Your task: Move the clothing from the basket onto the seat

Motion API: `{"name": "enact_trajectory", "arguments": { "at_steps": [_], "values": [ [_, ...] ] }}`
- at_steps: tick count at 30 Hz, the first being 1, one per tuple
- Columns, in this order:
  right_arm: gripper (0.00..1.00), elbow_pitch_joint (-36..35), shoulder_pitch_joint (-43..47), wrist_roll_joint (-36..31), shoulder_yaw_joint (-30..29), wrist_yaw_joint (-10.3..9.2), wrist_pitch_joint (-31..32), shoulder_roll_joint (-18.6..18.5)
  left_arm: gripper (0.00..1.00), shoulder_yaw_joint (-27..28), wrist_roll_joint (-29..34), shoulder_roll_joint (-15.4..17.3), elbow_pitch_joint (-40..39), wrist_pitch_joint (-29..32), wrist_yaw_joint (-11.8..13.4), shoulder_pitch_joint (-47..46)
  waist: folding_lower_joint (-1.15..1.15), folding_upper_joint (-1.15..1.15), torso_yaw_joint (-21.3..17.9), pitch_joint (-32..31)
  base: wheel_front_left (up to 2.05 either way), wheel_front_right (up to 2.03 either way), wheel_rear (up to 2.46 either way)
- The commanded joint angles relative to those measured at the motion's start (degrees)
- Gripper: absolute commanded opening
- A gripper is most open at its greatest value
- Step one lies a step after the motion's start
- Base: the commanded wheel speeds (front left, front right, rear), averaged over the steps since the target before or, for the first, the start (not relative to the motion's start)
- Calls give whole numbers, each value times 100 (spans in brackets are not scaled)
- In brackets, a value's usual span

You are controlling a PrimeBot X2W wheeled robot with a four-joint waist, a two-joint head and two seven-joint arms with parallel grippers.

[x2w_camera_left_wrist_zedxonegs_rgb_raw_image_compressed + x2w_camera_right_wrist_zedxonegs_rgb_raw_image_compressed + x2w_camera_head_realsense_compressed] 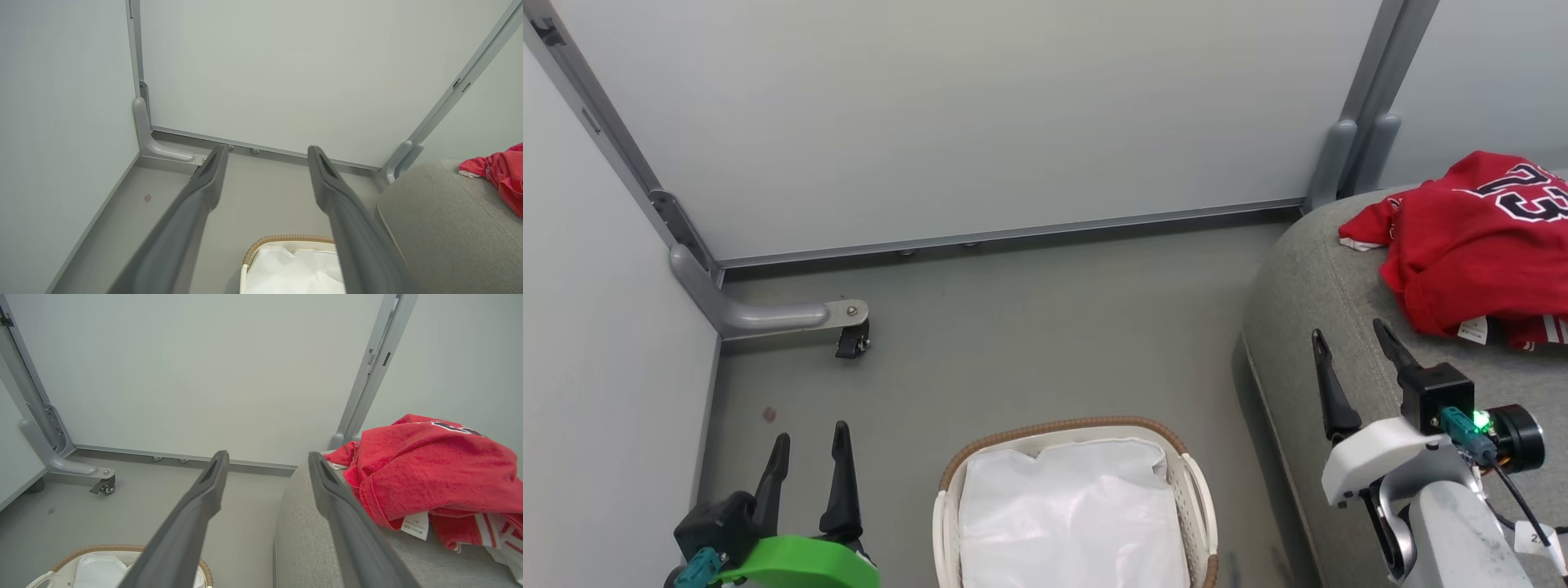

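Lying in a crumpled heap on the large grey fabric-upholstered seat cushion (1307, 286), the bright red sports jerseys (1462, 245) show white striped trim, white labels and a dark number 23. All of the red cloth is on the cushion, toward its far side. The small oval white perforated plastic basket (1062, 426) with a brown woven rim stands on the grey floor (1029, 327) just beside the cushion's rounded edge, holding its white fabric liner (1070, 514). The left gripper (810, 433) hangs to the left of the basket, its two dark fingers spread apart with nothing between them. The right gripper (1347, 331) hovers over the cushion's near edge, short of the jerseys — fingers parted too, grasping nothing.
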Motion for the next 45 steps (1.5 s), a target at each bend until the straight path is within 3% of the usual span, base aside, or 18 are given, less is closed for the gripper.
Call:
{"name": "enact_trajectory", "arguments": {
  "at_steps": [1, 15, 16, 20, 45],
  "values": [
    [100, -28, 139, 151, 92, -8, -11, -8, 100, 24, -30, 7, -18, 0, 14, 98, 0, 0, 29, -26, 0, 0, 0],
    [100, -83, 415, 639, 550, -8, -11, -11, 100, 43, -58, 8, 76, 0, -11, 148, 0, 0, -7, -86, 0, 0, 0],
    [0, -49, 342, 597, 547, 0, 0, 15, 0, 43, -29, -2, 83, 1, -1, 60, 0, 0, -6, -85, 0, 0, 0],
    [0, 150, 480, 602, 543, 0, 9, 56, 0, 42, -35, -21, 277, 5, -1, 69, 0, 0, -6, -86, 0, 0, 0],
    [0, -236, 586, 3382, 308, -2, 678, 34, 0, 386, -2186, -12, 42, 676, -33, -142, 0, 0, -64, -73, 0, 0, 0]
  ]
}}
